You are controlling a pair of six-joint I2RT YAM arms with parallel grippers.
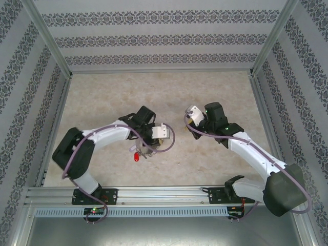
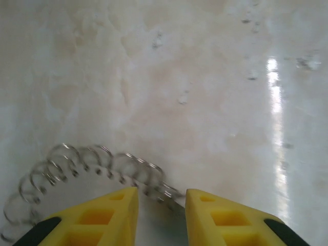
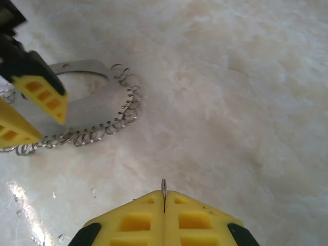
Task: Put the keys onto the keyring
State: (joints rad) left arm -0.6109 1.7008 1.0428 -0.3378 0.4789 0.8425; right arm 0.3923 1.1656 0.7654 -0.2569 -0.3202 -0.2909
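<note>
L pincer [image 2: 161, 197] is part-open, yellow tips apart w/ a clear gap, straddling the edge of the large silver metal keyring w/ small chain-like links [image 2: 82, 166]. Links run btwn the tips, not clamped. Ring lies flat on the pale marbled table [image 3: 230, 102], centre-left. Just beside L pincer, near side, lies a tiny red-headed key [image 1: 136, 155]. R pincer [image 3: 164, 200] is clenched on a small thin silver metal piece [image 3: 164, 185] standing up btwn its tips; can't tell what it is. R pincer is apart from the ring.
</note>
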